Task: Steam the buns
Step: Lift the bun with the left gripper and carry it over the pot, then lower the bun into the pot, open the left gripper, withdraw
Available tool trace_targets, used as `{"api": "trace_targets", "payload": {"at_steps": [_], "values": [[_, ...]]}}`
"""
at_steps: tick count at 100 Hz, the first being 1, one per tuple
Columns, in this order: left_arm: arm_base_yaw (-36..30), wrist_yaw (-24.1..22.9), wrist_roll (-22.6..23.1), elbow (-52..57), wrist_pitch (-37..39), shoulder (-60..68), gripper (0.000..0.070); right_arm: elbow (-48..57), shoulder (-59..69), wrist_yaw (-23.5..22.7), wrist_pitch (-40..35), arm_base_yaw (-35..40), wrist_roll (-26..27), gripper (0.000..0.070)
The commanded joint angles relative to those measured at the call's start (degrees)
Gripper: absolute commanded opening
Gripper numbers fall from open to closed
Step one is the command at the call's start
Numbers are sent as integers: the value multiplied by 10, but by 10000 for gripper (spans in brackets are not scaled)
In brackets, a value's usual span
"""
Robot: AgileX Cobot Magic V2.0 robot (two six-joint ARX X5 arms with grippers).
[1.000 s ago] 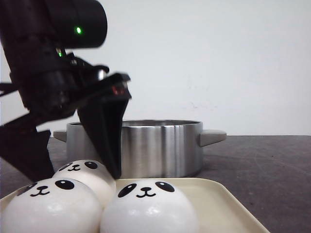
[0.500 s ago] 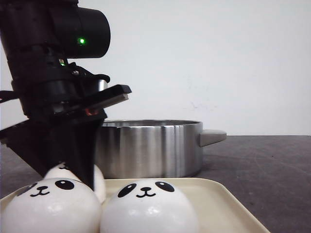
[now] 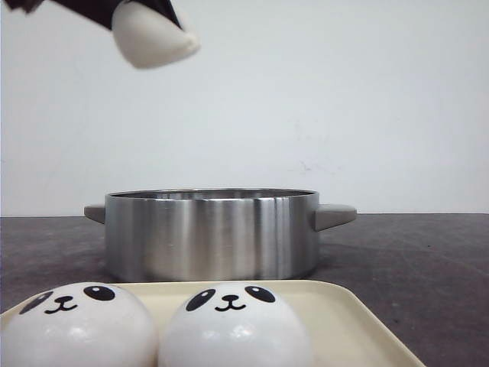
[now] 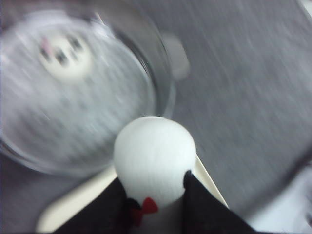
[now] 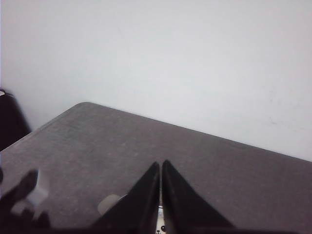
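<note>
My left gripper (image 3: 114, 11) was cropped off up top; the pot (image 4: 78, 92) and its bun (image 4: 66, 53) smeared by blur.

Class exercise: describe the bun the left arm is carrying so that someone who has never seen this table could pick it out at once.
Start at the steel pot in the middle of the dark table. High above its left side, the left claw is shut on a white bun. Unlike the two buns on the cream tray and the one already in the pot, it hangs in the air.
</note>
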Motion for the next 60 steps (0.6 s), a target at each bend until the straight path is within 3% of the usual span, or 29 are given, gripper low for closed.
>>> {"api": "trace_targets", "payload": {"at_steps": [1, 25, 60], "values": [[11, -11, 45, 32, -1, 26, 10, 9, 5, 2, 10, 7, -3, 0], [59, -59, 99, 106, 7, 155, 10, 9, 5, 2, 9, 7, -3, 0], [94, -70, 93, 117, 77, 333, 10, 9, 5, 2, 1, 7, -3, 0]]}}
